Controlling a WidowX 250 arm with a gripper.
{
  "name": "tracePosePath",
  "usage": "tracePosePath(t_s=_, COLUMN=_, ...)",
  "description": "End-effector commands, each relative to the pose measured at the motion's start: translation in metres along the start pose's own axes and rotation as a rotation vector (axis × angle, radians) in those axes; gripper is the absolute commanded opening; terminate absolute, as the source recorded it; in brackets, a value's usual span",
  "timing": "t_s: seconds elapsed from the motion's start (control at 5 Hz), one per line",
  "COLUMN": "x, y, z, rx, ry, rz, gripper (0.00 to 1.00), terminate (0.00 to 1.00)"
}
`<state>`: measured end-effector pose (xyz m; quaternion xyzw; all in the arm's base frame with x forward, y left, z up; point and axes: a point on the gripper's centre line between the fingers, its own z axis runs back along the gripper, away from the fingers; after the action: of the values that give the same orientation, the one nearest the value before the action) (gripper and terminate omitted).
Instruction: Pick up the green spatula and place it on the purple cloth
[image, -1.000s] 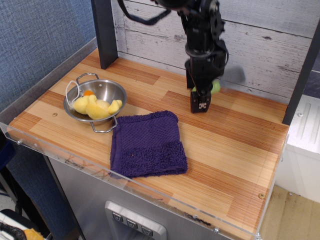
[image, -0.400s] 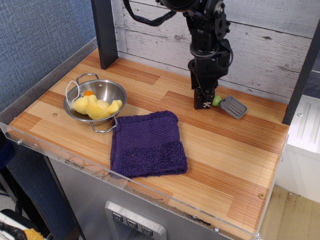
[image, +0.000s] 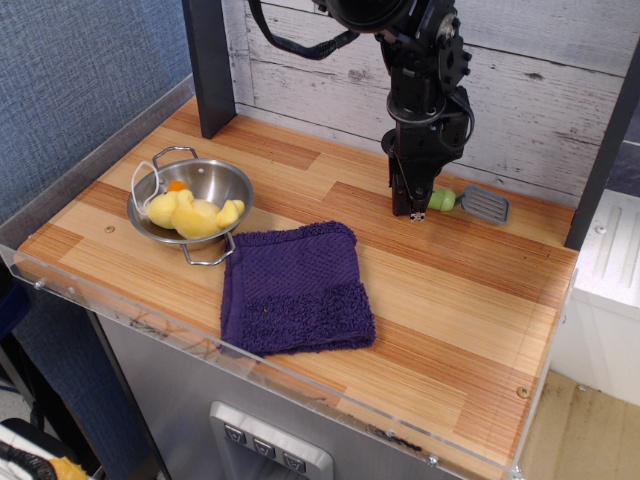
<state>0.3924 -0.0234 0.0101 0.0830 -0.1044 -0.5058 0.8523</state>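
The green spatula (image: 463, 201) lies near the back wall (image: 540, 90), far from the table's (image: 450, 290) front edge. The gripper (image: 413, 205) points down at its green handle; I cannot tell if the fingers pinch it. The purple cloth (image: 295, 288) lies by the front edge, with bare wood between. No writing shows.

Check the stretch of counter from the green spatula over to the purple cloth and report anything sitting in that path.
Nothing visible blocks it. The green spatula lies near the back wall with the claw at its handle end, and only bare wooden counter separates it from the purple cloth. The steel bowl sits left of the cloth, off that path.
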Motion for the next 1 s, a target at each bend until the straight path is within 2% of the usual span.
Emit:
tracePosePath(t_s=0.0, x=-0.003, y=0.001, z=0.023, rx=-0.015, ry=-0.039, rz=-0.027, gripper=0.00, terminate=0.00)
tracePosePath(t_s=0.2, x=-0.014, y=0.000, z=0.044, rx=-0.024, ry=-0.035, rz=-0.009, gripper=0.00, terminate=0.00)
tracePosePath(t_s=0.4, x=-0.020, y=-0.003, z=0.067, rx=-0.027, ry=-0.056, rz=-0.002, gripper=0.00, terminate=0.00)
tracePosePath(t_s=0.8, x=-0.032, y=-0.024, z=0.119, rx=0.010, ry=-0.097, rz=-0.011, gripper=0.00, terminate=0.00)
